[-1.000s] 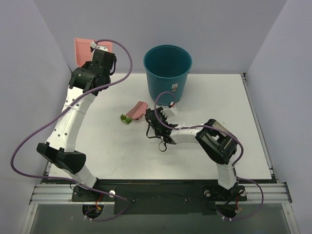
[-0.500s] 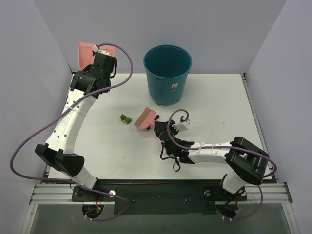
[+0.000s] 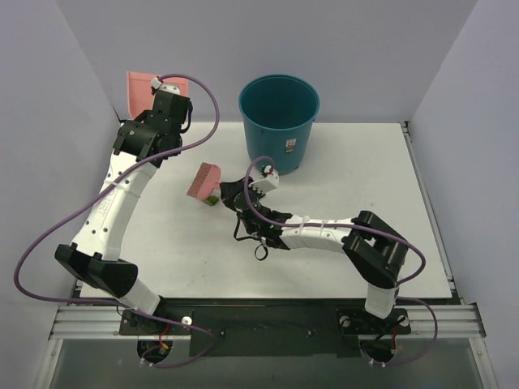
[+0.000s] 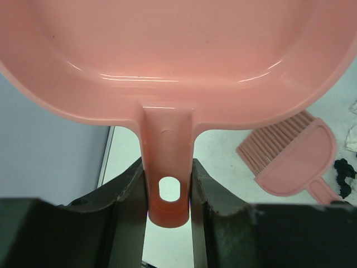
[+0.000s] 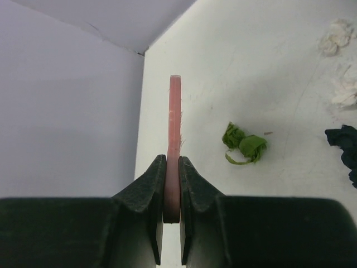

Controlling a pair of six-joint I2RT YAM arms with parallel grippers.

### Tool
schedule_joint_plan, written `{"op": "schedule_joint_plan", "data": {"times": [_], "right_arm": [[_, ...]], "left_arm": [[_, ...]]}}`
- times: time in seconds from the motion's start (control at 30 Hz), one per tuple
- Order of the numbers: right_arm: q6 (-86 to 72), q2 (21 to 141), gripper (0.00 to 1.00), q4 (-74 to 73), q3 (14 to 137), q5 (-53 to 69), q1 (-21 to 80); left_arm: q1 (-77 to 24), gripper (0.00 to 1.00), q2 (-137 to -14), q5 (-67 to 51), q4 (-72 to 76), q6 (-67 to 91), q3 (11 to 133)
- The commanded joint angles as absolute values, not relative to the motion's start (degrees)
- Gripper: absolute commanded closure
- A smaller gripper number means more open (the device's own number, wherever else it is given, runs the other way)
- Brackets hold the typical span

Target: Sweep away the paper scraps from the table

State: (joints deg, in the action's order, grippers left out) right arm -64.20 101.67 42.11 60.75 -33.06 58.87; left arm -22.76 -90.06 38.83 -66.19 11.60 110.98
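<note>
Beside the brush (image 5: 174,128) pinched in the right fingers (image 5: 148,192) lay green paper scraps (image 5: 244,144) on the desk (image 5: 234,67); left fingers (image 4: 122,192) gripped the dustpan (image 4: 167,44), its rim cut off.

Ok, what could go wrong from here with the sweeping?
The dustpan in the left pincer hangs up by the wall, far from the brush, so the green scrap may just get flicked across the table. The right pincer grips only the brush's thin handle; it could twist under pressure.

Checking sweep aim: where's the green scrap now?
Green scrap: top view, on the table left of centre, by the near edge of the brush in the right gripper.
</note>
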Motion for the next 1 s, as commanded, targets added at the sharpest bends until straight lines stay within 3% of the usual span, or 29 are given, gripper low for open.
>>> {"op": "schedule_joint_plan", "data": {"times": [0.0,0.2,0.57,0.77,0.97], "right_arm": [[-63.7,107.0,1.00,39.6,64.8,-30.9,58.3],[-65.6,107.1,1.00,39.1,60.4,-31.9,56.3],[-67.6,90.2,1.00,46.0,37.7,-36.8,57.8],[-64.1,89.1,1.00,45.5,45.0,-36.8,57.5],[-68.2,95.4,1.00,42.6,53.4,-37.8,52.0]], "left_arm": [[-22.4,1.00,-87.5,40.1,-64.2,11.6,110.7],[-22.4,1.00,-87.5,40.2,-64.1,11.6,109.5],[-22.4,1.00,-88.3,40.3,-63.0,11.3,109.3],[-22.5,1.00,-89.3,39.8,-63.8,11.9,110.3],[-22.5,1.00,-89.1,39.8,-64.2,12.0,110.1]]}}
